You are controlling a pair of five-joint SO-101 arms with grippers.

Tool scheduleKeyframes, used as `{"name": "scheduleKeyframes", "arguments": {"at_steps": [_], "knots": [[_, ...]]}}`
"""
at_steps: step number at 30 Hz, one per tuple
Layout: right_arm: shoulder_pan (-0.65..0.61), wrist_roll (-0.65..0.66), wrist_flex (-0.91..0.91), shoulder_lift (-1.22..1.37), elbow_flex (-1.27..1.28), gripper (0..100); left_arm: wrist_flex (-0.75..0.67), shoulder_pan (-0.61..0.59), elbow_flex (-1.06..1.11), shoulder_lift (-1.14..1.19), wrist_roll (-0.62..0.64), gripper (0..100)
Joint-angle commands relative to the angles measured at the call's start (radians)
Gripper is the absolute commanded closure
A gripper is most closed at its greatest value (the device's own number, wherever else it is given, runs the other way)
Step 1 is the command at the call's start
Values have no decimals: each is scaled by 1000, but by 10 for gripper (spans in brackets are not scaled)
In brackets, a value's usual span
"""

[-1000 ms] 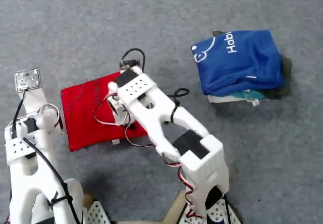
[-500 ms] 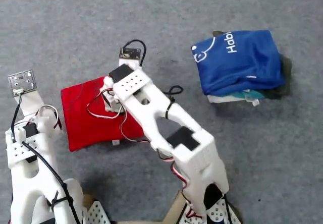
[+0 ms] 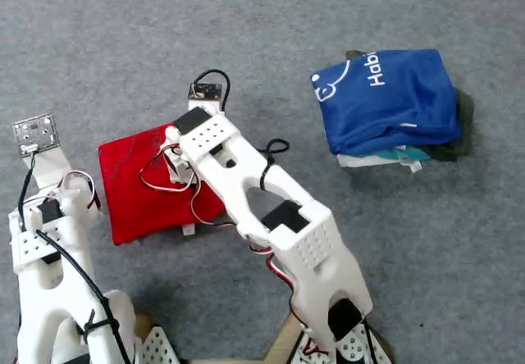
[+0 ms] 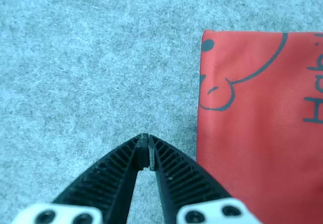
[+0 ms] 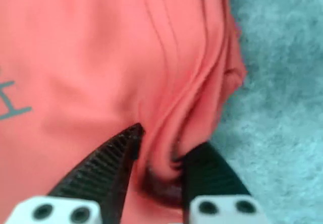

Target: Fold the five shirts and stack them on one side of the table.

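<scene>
A folded red shirt (image 3: 135, 196) lies on the grey table left of centre. The right arm stretches over its right part. In the right wrist view my right gripper (image 5: 162, 151) pinches a bunched fold of the red shirt (image 5: 75, 57) near its edge. At the table's left, my left gripper (image 4: 145, 151) is shut on nothing, hovering over bare felt just beside the red shirt (image 4: 257, 118). A blue folded shirt (image 3: 385, 97) tops a stack of folded shirts on the right side.
Grey felt table (image 3: 271, 44) stretches wide behind and between the two piles. Under the blue shirt, white, teal and dark layers (image 3: 402, 156) stick out. Loose cables (image 3: 279, 147) hang off the right arm. The left arm's body (image 3: 41, 241) stands at the front left.
The right arm has swung left and farther out over the red shirt. The left arm's wrist shifted slightly. Both piles stayed put.
</scene>
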Motion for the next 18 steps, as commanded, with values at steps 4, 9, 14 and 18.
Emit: {"name": "scheduleKeyframes", "arguments": {"at_steps": [4,9,14,18], "knots": [[32,32,129,-8,-153,985,-12,-7,-4,-23,8,970],[106,137,259,-5,-374,985,-12,-8,-4,-25,8,970],[187,230,348,-8,-561,985,-12,-8,-4,-25,8,970],[281,342,350,-10,-654,985,-12,-8,-4,-21,8,970]]}}
